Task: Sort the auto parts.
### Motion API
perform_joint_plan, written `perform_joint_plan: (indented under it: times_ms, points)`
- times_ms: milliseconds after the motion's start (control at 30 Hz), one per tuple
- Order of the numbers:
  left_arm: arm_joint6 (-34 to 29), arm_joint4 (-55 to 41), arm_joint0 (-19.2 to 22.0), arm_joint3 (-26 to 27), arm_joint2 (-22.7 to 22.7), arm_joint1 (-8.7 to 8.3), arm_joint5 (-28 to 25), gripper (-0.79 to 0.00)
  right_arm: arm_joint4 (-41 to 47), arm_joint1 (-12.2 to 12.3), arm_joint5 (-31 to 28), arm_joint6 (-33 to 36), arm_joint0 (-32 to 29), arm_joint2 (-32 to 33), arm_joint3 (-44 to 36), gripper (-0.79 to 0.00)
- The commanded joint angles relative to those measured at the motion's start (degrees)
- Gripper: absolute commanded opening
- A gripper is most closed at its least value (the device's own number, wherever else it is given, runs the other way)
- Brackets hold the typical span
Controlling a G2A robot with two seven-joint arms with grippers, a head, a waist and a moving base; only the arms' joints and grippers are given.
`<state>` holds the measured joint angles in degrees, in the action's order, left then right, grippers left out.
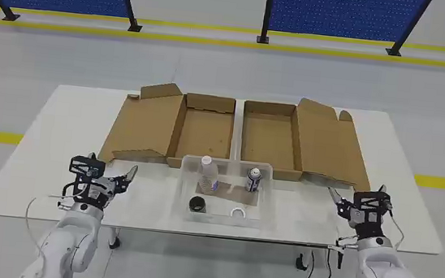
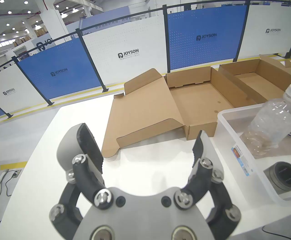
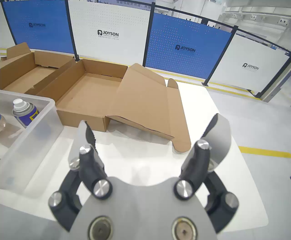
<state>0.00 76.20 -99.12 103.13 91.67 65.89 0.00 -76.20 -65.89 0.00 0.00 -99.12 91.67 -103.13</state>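
Clear bottle cut off at the left wrist view's edge — white part too small to tell.

Two open cardboard boxes and one clear plastic bin sit on one tabletop. The bin holds four items: one clear plastic bottle, one spray can, one black cylindrical part and one white ring.

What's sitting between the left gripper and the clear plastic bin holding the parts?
Nothing; only bare white table lies between the left gripper and the clear plastic bin, as the top view and left wrist view both show.
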Motion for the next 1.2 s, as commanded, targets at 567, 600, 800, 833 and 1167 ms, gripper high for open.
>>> perform_joint_plan:
  times_ms: [567,600,800,833,1167]
  points:
    - [-5.9,-0.9,8.3,3.5,-4.9,0.34,-6.1,0.0,0.0,0.0,0.0,0.0,0.0,0.0,0.0,0.0]
    - [-6.7,-1.1,9.4,3.4,-5.9,0.45,-6.2,0.0,0.0,0.0,0.0,0.0,0.0,0.0,0.0,0.0]
    - [-10.1,-0.3,16.2,1.0,-14.2,1.42,-7.2,0.0,0.0,0.0,0.0,0.0,0.0,0.0,0.0,0.0]
    - [-10.3,0.3,17.2,0.2,-15.4,1.6,-7.1,0.0,0.0,0.0,0.0,0.0,0.0,0.0,0.0,0.0]
    - [-12.5,-2.4,23.7,-8.6,-24.4,3.56,-5.6,0.0,0.0,0.0,0.0,0.0,0.0,0.0,0.0,0.0]
